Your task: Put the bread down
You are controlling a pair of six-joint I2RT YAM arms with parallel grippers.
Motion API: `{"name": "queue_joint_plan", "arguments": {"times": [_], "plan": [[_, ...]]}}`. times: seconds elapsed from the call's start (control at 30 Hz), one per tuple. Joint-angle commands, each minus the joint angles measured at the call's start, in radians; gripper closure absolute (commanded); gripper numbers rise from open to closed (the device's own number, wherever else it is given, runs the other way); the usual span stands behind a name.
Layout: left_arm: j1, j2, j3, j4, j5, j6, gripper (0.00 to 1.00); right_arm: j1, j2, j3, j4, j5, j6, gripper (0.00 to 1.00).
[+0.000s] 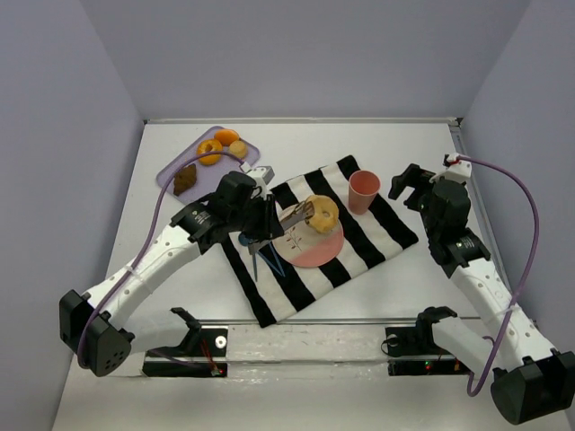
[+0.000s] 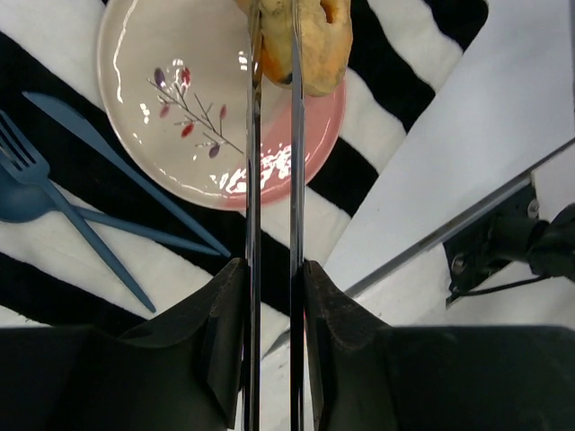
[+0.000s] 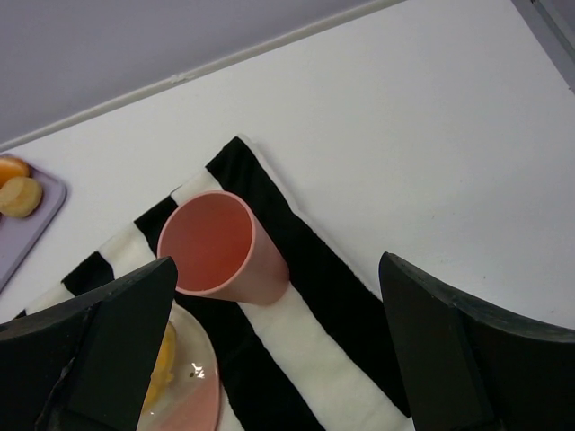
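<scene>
Top external, bagel (image 1: 329,215) near-flat, hole upward, left fingers (image 2: 254,162) clamping rim

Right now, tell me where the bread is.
Top view, centre: the bread is pinched in the left gripper over the far edge of the plate, left of the cup.

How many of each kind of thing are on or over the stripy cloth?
Pale golden-tan ring bagel, held in the left gripper: 1
Pink-and-cream round plate: 1
Pink cup: 1
Blue cutlery (knife, fork, spoon): 3
Total: 6
</scene>
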Motion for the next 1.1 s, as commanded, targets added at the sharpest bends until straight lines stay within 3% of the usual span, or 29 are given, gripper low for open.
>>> {"name": "queue_joint_plan", "arguments": {"times": [0.0, 0.17, 0.37, 0.53, 0.67, 1.07], "plan": [[-0.027, 0.002, 0.008, -0.07, -0.008, 0.041, 0.94, -0.006, -0.032, -0.009, 0.057, 0.003, -0.001, 0.0], [-0.032, 0.005, -0.021, -0.092, 0.018, 0.055, 0.92, -0.006, -0.031, -0.007, 0.057, 0.005, 0.001, 0.0], [-0.033, 0.028, -0.029, -0.141, -0.011, 0.066, 0.74, -0.006, -0.019, -0.002, 0.057, 0.003, -0.001, 0.0], [-0.035, 0.042, -0.015, -0.159, -0.035, 0.071, 0.74, -0.006, -0.039, -0.01, 0.056, 0.008, 0.002, 0.0], [-0.035, 0.042, -0.008, -0.159, -0.036, 0.072, 0.58, -0.006, -0.046, -0.012, 0.056, 0.008, 0.002, 0.01], [-0.035, 0.028, 0.049, -0.184, -0.048, 0.065, 0.53, -0.006, -0.037, -0.007, 0.056, -0.002, 0.007, 0.01]]}}
